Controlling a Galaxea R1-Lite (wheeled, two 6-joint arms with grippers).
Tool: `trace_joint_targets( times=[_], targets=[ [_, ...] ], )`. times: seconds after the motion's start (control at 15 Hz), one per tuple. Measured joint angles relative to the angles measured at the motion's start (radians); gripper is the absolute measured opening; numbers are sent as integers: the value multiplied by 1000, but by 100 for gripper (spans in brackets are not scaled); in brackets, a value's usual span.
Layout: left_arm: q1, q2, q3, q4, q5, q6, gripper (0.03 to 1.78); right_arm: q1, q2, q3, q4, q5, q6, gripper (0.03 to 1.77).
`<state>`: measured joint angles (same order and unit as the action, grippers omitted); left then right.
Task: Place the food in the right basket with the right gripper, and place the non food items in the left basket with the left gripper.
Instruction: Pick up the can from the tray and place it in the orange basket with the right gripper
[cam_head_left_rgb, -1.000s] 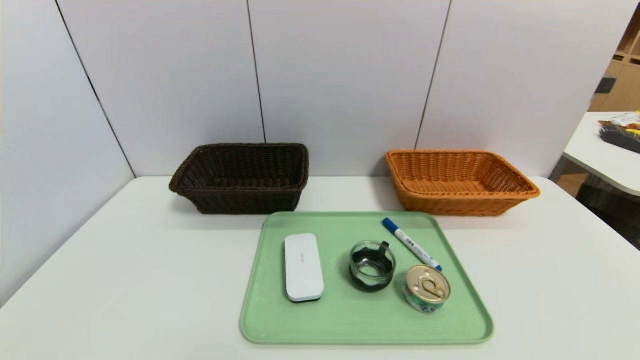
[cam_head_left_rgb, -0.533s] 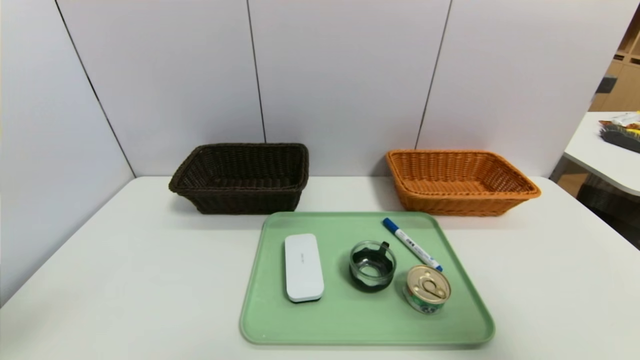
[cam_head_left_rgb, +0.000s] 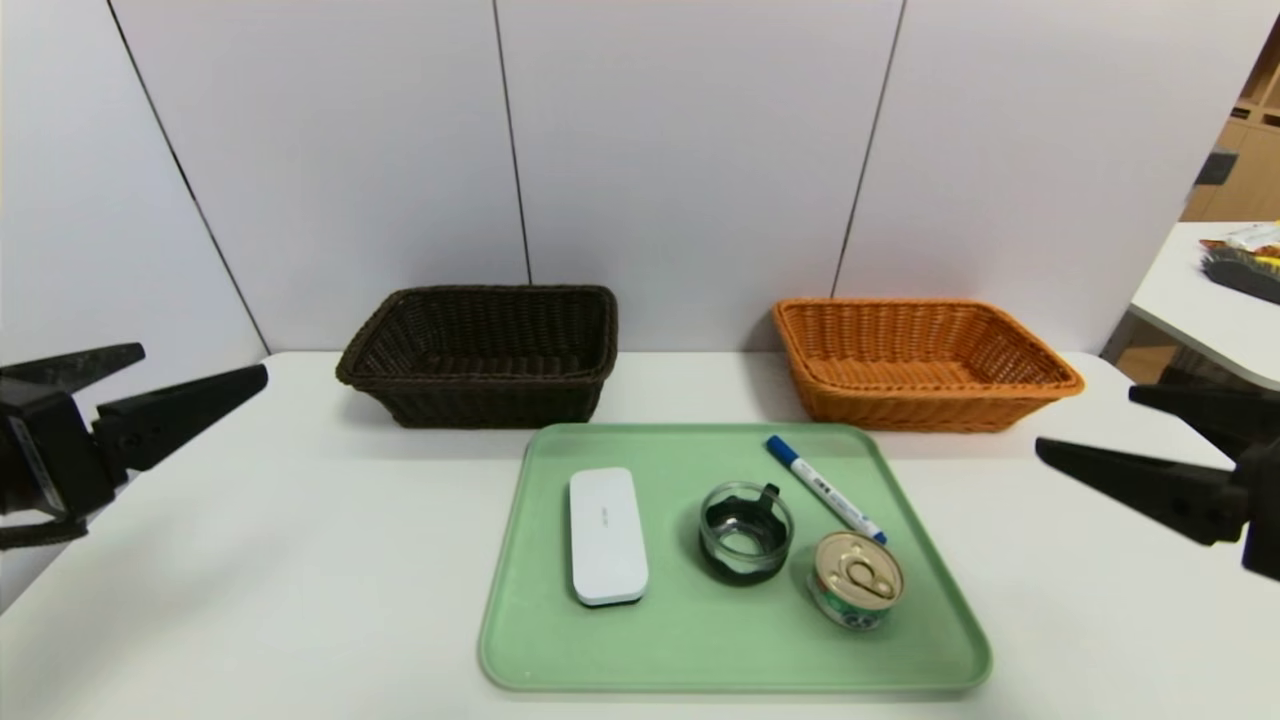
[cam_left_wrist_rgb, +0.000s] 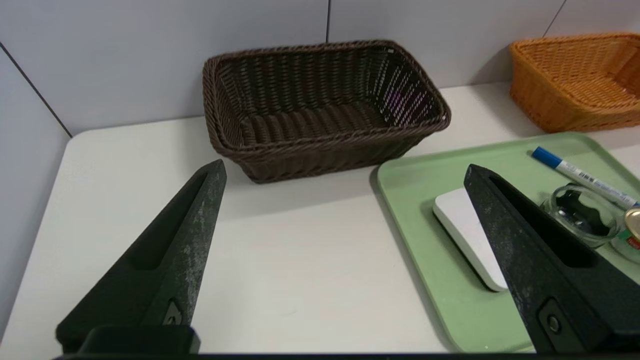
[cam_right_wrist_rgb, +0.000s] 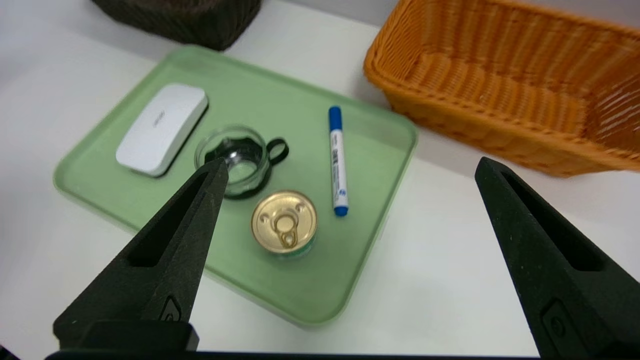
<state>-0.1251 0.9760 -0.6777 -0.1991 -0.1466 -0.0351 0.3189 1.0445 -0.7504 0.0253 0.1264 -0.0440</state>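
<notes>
Between the dark brown basket and the orange basket, a gripper could pass over bare table; each basket's raised wall blocks low sideways entry.

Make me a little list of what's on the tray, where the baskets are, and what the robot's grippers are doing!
tray: green, on the white table
on tray: white case, glass jar with black insert, blue-capped marker, pull-tab tin can
left basket: dark brown wicker, behind the tray
right basket: orange wicker, behind the tray
left gripper: open, left of the tray, holding nothing
right gripper: open, right of the tray, holding nothing
</notes>
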Motion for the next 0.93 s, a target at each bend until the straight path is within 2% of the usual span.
trace_joint_targets(
  times=[0.2, 0.33, 0.67, 0.93],
  targets=[
    [-6, 4, 134, -132, 14, 13, 169, 65, -14, 206, -153, -31, -4, 171],
    [-35, 3, 189, -148, 20, 12, 169, 102, -47, 320, -210, -36, -6, 171],
    [-132, 8, 292, -152, 52, 6, 169, 195, -164, 510, -220, -29, -6, 171],
    [-150, 21, 314, -155, 53, -1, 169, 226, -234, 569, -230, -23, -2, 171]
  ],
)
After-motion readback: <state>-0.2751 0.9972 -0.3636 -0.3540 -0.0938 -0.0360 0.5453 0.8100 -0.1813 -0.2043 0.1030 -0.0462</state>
